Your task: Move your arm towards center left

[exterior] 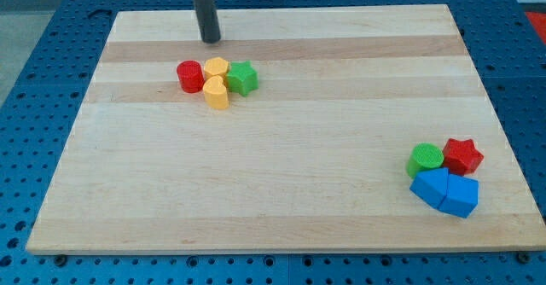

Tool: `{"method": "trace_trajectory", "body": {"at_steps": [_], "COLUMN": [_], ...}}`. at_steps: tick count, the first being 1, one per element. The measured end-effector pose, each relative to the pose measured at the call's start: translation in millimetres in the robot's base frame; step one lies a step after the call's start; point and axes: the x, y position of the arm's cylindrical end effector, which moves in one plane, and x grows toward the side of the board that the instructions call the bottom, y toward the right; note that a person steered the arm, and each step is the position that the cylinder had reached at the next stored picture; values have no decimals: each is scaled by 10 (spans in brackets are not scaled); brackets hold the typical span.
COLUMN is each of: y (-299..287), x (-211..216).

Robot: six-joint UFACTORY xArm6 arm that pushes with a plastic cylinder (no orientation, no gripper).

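My tip point(211, 40) sits on the wooden board point(273, 200) nr the view's top, left of centre, just above a cluster: red cylinder point(189, 76), yellow hexagon block point(217, 67), green star point(243, 78), 2nd yellow block point(217, 94) (shape unclear). No jaws, just a rod. Lower right: green cylinder point(425, 159), red star point(462, 155), 2 blue blocks point(432, 187) point(461, 196) touching. No containers

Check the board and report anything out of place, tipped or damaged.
Nothing stands out. Two tidy clusters: red cylinder, two yellow blocks and green star just below my tip; green cylinder, red star and two blue blocks at lower right. The wooden board looks unmarked.
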Motion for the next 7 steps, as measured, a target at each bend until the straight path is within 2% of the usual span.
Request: {"method": "trace_trajectory", "body": {"at_steps": [2, 5, 7], "y": [-136, -750, -1244], "x": [-11, -225, 254]}}
